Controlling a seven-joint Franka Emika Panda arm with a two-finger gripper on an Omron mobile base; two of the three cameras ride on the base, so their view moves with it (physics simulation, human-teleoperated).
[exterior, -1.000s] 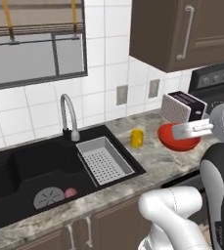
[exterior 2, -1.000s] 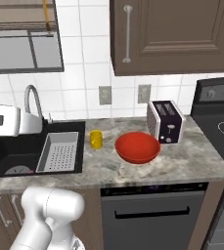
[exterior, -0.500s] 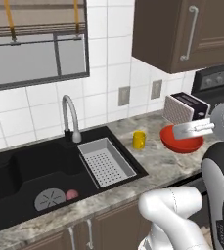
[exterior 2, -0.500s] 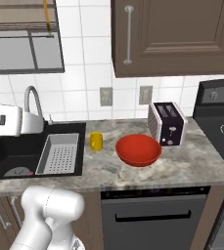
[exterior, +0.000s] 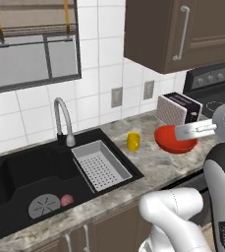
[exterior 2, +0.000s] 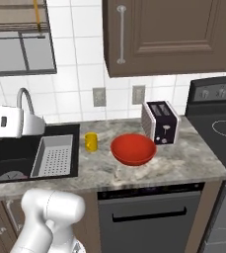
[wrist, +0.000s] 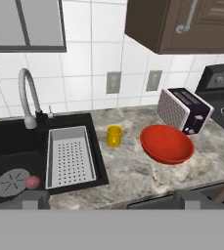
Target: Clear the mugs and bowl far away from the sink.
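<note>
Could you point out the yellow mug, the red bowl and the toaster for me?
yellow mug [wrist: 114, 135], hand view, on its side wall.
red bowl [exterior 2: 132, 148], right base view, on its inner surface.
toaster [exterior: 175, 110], left base view, on its pale side panel.

Home kitchen — black sink [wrist: 15, 146] w/ tap, toaster [exterior 2: 160, 122], stove [exterior 2: 218, 128], tiled wall, cabinets.
</note>
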